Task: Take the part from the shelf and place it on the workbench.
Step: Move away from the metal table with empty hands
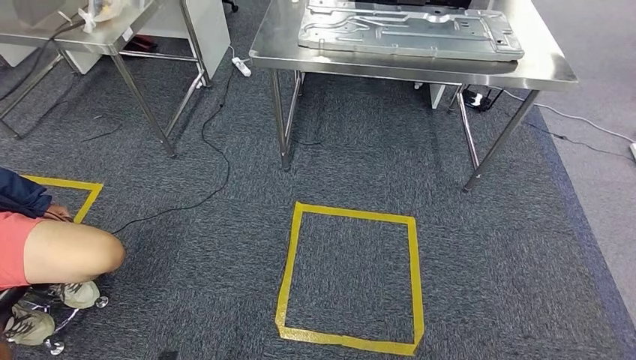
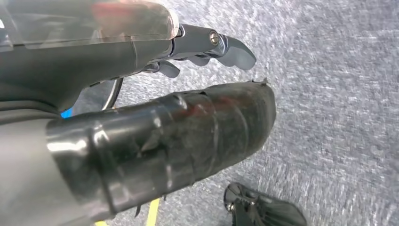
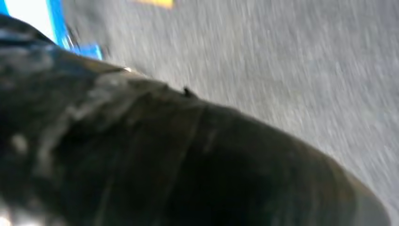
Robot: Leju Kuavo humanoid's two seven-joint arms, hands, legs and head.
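Ahead, the stamped metal part [image 1: 409, 31] lies flat on the steel workbench [image 1: 540, 71], filling most of its top. My left hand [image 2: 179, 117] hangs over grey carpet [image 1: 225, 247], thumb and darker fingers [image 2: 226, 47] apart with nothing between them. My right hand [image 3: 188, 160] is a dark blur close to the lens, so I cannot tell whether it is closed or holding anything. A square of yellow tape [image 1: 349, 277] marks the floor before the workbench. A person's bare knee [image 1: 75, 251] juts in beside more yellow tape.
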